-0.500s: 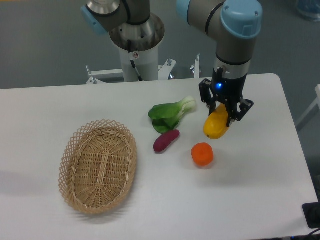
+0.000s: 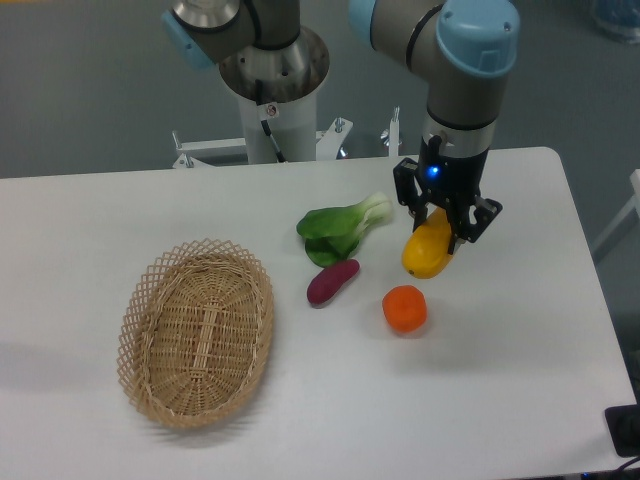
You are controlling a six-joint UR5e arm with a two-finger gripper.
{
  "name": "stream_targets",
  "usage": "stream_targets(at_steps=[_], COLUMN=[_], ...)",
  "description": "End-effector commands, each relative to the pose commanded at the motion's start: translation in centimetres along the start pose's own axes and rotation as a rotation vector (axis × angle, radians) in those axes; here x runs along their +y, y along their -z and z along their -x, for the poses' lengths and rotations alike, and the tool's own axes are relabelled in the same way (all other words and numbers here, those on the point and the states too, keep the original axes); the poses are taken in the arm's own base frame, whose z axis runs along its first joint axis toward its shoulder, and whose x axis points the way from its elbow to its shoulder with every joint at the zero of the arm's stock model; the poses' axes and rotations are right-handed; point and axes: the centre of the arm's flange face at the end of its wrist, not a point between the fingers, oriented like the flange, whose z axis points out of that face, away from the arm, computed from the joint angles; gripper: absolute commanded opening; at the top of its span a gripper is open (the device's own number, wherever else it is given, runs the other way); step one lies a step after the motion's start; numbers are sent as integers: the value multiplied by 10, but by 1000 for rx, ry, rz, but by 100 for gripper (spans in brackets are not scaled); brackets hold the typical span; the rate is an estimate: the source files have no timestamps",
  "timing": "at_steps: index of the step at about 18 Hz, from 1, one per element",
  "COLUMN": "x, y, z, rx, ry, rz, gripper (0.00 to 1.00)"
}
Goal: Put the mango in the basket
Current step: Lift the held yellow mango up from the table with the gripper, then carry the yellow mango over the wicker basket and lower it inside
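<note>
Clamped in the end effector (image 2: 441,226): the mango (image 2: 426,251), pinched at its upper end between the two black fingers, hanging over the right half of the surface (image 2: 520,350) nearer the far edge. Long axis tilted, upper end up and to the right inside the fingers, rounded lower end pointing down-left toward the near edge (whether lifted clear or just grazing the top, hard to tell). Just below it and slightly left, a round orange (image 2: 405,308). Left of that, a purple sweet potato (image 2: 332,281) beside a leafy green vegetable (image 2: 342,227). Well apart, toward the near left corner: the basket (image 2: 195,331), oval, long axis running near-to-far.
</note>
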Motion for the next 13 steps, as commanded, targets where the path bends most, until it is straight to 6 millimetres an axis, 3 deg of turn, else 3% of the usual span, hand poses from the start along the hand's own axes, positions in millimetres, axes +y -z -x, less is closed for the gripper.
stream_targets(at_steps=[1,9,13], x=[-5,-114,-178], y=[0,-22,-60], z=[-4,-64,-108], rx=[2,2,15], ry=[31,243,332], rz=[-3,-52,-86], gripper=[51,51,51])
